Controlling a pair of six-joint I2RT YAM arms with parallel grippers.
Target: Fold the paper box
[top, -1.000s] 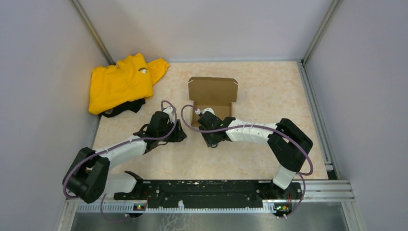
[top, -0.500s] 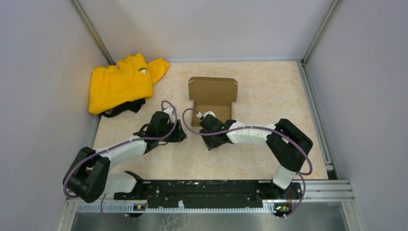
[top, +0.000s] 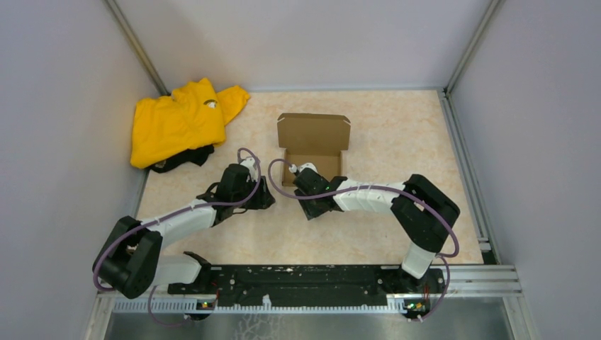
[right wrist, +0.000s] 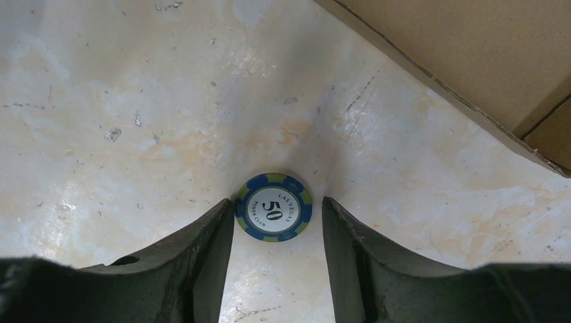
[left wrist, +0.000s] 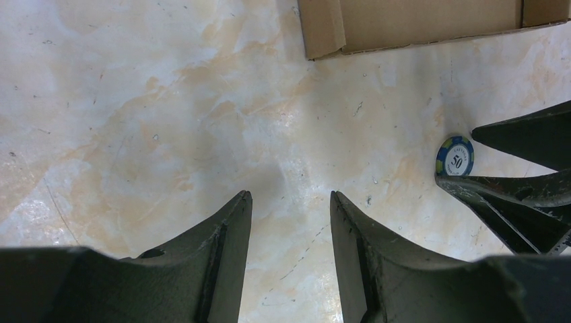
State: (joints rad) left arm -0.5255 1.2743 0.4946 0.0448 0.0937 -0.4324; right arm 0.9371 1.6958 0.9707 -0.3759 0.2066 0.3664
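The paper box [top: 312, 145] is lying on the counter [top: 397, 142] near its middle, with its lid flap lying open toward the far wall. The garment [top: 181, 120] is sitting in the far left corner, well apart from the box. A chip [right wrist: 273, 215] is lying flat just before the box's near edge, sitting between the spread fingers of the right pincer [right wrist: 277, 202]. The left pincer [left wrist: 290, 196] is pointing at bare counter to the chip's left, before the box's near-left corner.

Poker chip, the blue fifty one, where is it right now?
In the right wrist view the poker chip lies flat on the table between the open fingers of the right tool, just short of the paper box edge.
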